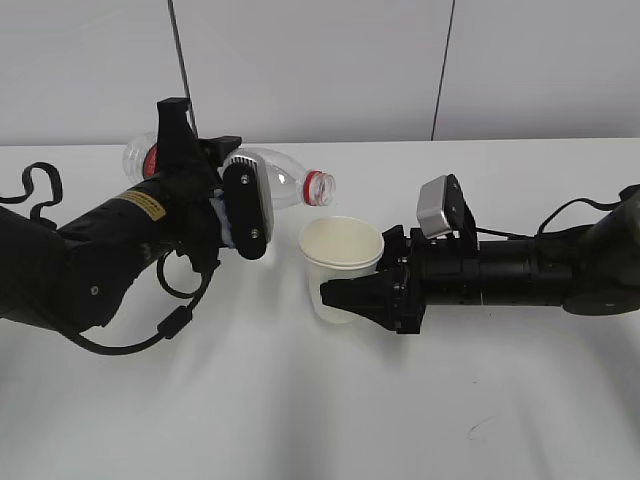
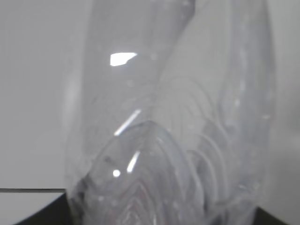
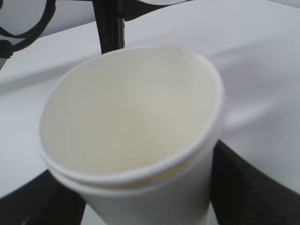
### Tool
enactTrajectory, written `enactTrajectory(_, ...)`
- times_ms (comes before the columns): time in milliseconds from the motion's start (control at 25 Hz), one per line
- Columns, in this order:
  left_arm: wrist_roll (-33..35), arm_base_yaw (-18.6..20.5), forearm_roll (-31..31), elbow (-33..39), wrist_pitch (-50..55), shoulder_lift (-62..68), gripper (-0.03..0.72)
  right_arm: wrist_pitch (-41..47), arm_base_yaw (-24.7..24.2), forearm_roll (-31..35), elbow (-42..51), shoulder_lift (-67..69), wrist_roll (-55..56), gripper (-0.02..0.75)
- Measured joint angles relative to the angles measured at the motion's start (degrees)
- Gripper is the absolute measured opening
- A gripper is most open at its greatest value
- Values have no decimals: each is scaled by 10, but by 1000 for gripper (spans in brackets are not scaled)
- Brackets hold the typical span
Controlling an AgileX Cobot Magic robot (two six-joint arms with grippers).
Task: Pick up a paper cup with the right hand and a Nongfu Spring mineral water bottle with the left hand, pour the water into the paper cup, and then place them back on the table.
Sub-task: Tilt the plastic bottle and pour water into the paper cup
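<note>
Above the tabletop's (image 1: 300, 420) middle, bottle mouth meets cup rim.

On the left, the left hand (image 1: 235, 215) holds the Nongfu Spring mineral water bottle (image 1: 285, 180) clamped and tipped nearly flat, its red-ringed neck pointing right just over the paper cup (image 1: 340, 262). To the right, the right hand (image 1: 350, 297) grips the cup's lower wall, upright and lifted beside the bottle's mouth. The cup looks empty; whether water lies in the bottle cannot be told.
</note>
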Motion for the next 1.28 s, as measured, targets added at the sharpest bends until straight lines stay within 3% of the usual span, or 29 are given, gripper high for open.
enactTrajectory(680,70,0,-15,0,-29,0,307,0,0,6,0,0,0,529)
enactTrajectory(1280,94,0,-22,0,-39,0,307,0,0,12,0,0,0,529)
